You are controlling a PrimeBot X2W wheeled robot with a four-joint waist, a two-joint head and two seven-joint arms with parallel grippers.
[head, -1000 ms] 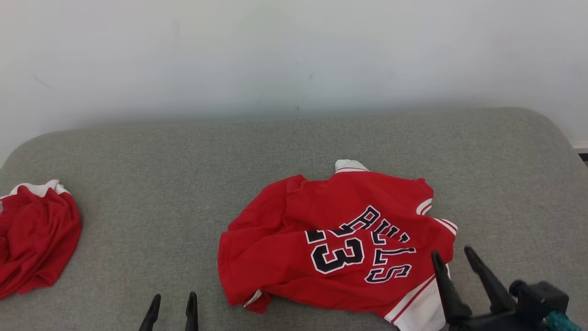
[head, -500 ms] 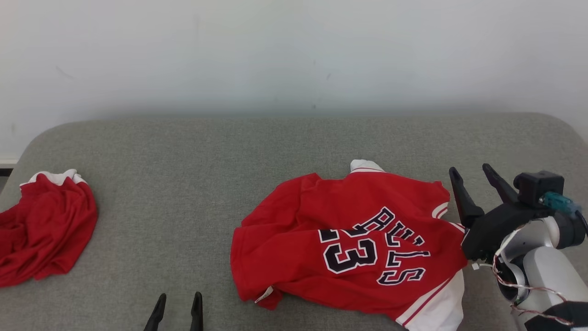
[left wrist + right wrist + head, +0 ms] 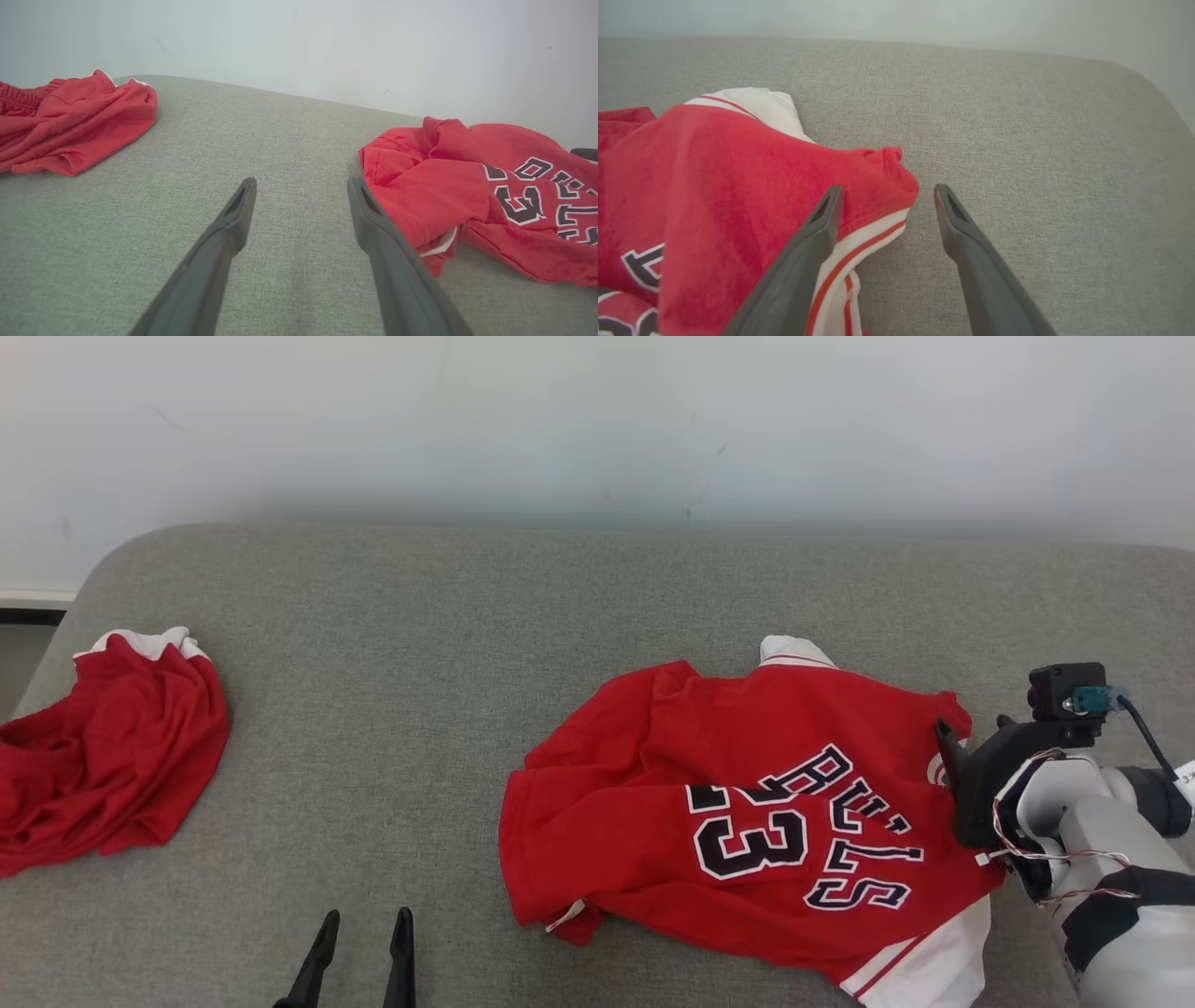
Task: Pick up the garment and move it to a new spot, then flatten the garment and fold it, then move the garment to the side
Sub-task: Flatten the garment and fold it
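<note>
The jersey [image 3: 747,812] lies rumpled on the grey cushion [image 3: 420,644], right of the middle and well apart from the other red heap [image 3: 112,737] at the far left. It spreads wider left to right than front to back, sagging toward you at its right end, where a white band hangs nearest. The lettering runs from far to near, so you can judge the body's long axis as lying across the cushion, with the top end probably toward the right; the folds leave that unsure.

Your right gripper [image 3: 887,189] is the nearer tool. It sits at the jersey's far right corner with its jaws spread wide and holding nothing. One finger is over the red cloth with the striped trim, the other over bare cushion, so that corner lies between them. From there the jersey runs away to the left.

Your left gripper [image 3: 302,182] is also spread and empty, low over bare cushion just beside the jersey's near left corner.
</note>
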